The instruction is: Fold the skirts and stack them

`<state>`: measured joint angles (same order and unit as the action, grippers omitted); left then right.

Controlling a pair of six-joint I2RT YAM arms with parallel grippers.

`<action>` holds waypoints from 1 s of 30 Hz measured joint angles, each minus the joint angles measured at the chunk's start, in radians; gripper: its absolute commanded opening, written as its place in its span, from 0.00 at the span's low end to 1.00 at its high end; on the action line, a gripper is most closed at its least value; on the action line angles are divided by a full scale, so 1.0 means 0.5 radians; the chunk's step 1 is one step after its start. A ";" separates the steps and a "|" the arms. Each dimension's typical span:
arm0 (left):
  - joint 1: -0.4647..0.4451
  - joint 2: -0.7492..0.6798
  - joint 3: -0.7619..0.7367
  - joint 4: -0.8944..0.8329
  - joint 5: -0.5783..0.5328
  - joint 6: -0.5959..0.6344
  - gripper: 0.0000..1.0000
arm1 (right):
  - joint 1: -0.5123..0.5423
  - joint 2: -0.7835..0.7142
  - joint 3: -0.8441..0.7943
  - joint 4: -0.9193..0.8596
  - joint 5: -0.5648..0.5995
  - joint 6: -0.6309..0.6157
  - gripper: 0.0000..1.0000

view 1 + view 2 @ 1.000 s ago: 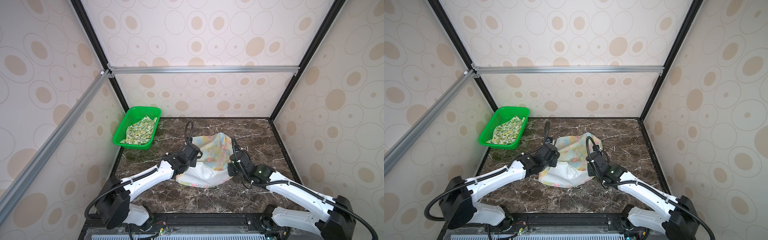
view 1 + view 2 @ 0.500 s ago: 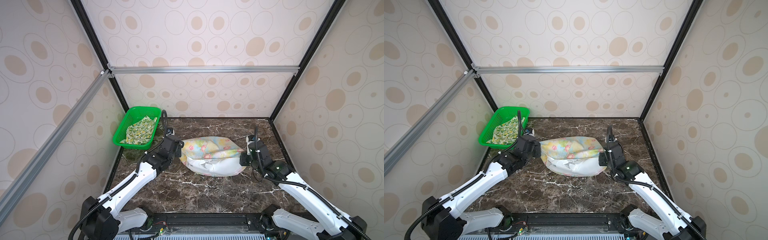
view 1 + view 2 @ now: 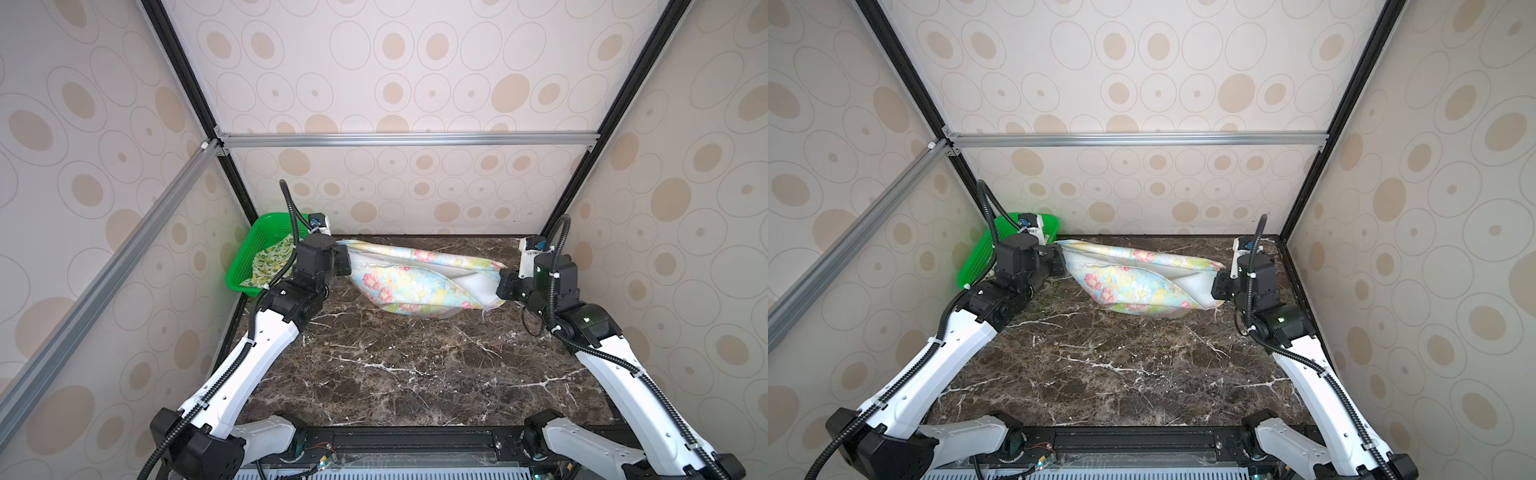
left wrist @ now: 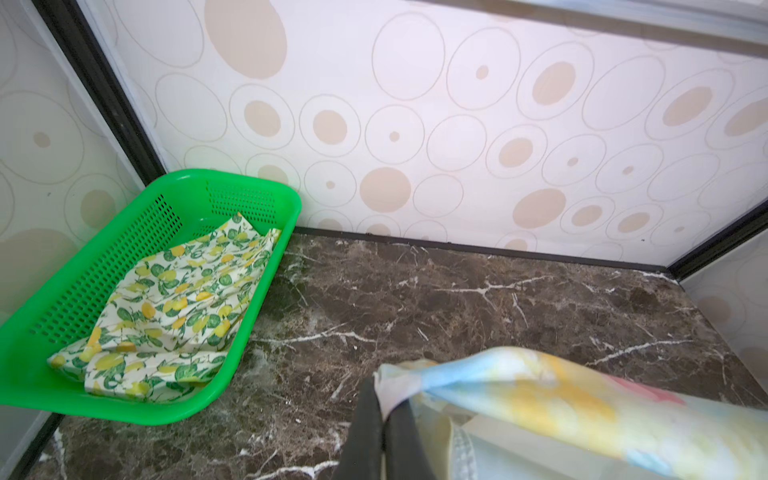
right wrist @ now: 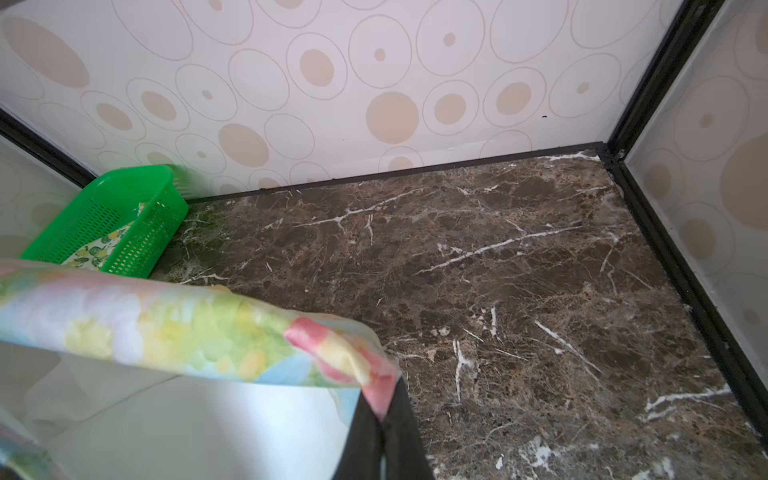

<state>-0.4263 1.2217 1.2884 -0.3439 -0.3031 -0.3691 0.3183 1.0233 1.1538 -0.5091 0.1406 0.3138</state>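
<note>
1. Plainly, the flowered skirt (image 3: 415,278) hung stretched between the two grippers over the far half of the marble table (image 3: 415,374). Its long axis ran left to right, roughly parallel to the back wall (image 3: 415,195).
2. The left gripper (image 3: 344,262) was clamped tight on the skirt's left end, with a bunched corner pinched between its jaws in the left wrist view. The right gripper (image 3: 504,286) was closed just as firmly on the right end, gripping a pink-printed corner.
3. The upper edge ran nearly straight from gripper to gripper. The body sagged below it, with white lining showing toward the right. The lowest fold seemed to brush the table, though I could not tell whether it truly touched.
4. Each arm held its own end, so neither was nearer. The coming move probably turned on keeping that left-to-right line level while lowering the cloth and drawing it toward the robot, where the table showed bare marble.
5. The lemon skirt (image 4: 174,307) lay loosely folded in the green basket (image 4: 257,183) in the far-left corner, just beside the left gripper and apart from the flowered skirt.
6. That basket was the only thing close enough to obstruct, and only for the left arm. The right gripper hung near the right wall (image 3: 665,249), with little room to spread further.
</note>
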 measured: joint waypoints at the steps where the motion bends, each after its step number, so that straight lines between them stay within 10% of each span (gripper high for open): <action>1: 0.003 0.014 0.031 0.000 0.000 0.009 0.00 | -0.002 0.018 0.038 -0.006 -0.013 -0.011 0.00; 30: 0.023 -0.298 0.028 -0.327 0.464 -0.168 0.00 | -0.013 0.074 0.433 -0.696 -0.491 0.007 0.00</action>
<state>-0.4149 1.0725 1.3025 -0.5076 -0.0711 -0.4530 0.3119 1.0603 1.3701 -0.8570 -0.1051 0.3172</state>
